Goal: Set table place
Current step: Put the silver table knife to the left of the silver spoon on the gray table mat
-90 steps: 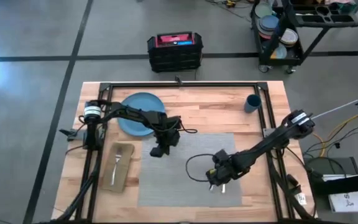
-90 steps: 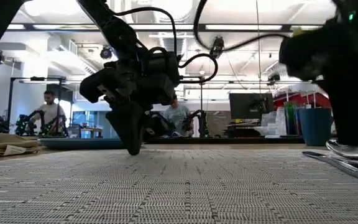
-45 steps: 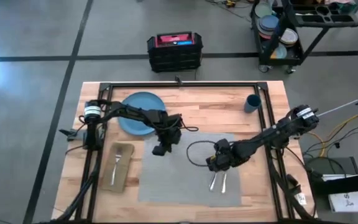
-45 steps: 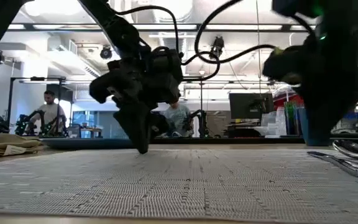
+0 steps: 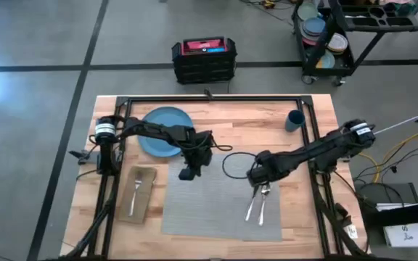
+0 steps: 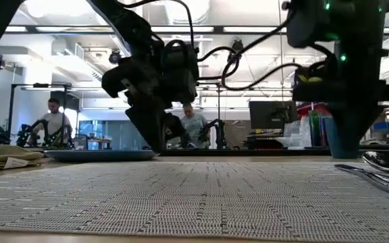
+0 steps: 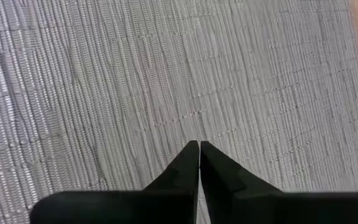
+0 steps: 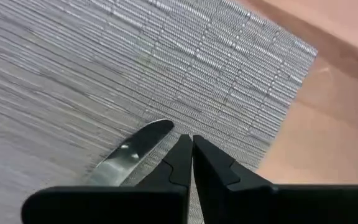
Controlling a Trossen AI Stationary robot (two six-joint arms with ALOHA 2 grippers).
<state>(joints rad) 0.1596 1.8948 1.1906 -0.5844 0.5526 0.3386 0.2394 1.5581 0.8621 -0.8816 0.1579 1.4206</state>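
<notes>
A grey placemat (image 5: 209, 206) lies at the middle of the table. On its right part a knife (image 5: 250, 206) and a spoon (image 5: 263, 206) lie side by side. Left of the mat, a fork (image 5: 138, 188) rests on a tan napkin (image 5: 137, 196). At the far left sits a blue plate (image 5: 162, 130), and a dark-blue cup (image 5: 294, 120) stands at the far right. My left gripper (image 5: 186, 174) hovers shut over the mat's far left part (image 7: 199, 146). My right gripper (image 5: 256, 178) is shut just beyond the cutlery's far ends, with the knife's end (image 8: 135, 151) beside its fingers.
A black metal frame (image 5: 209, 98) runs around the table's working area. On the floor beyond the table stand a black toolbox (image 5: 204, 60) and a black cart (image 5: 339, 36) of stacked dishes. People sit in the room behind (image 6: 54, 118).
My right gripper has gone from over the knife and spoon toward the far edge and risen; both now lie uncovered on the mat's right part. My left gripper has lifted a little and drawn slightly toward the far edge.
</notes>
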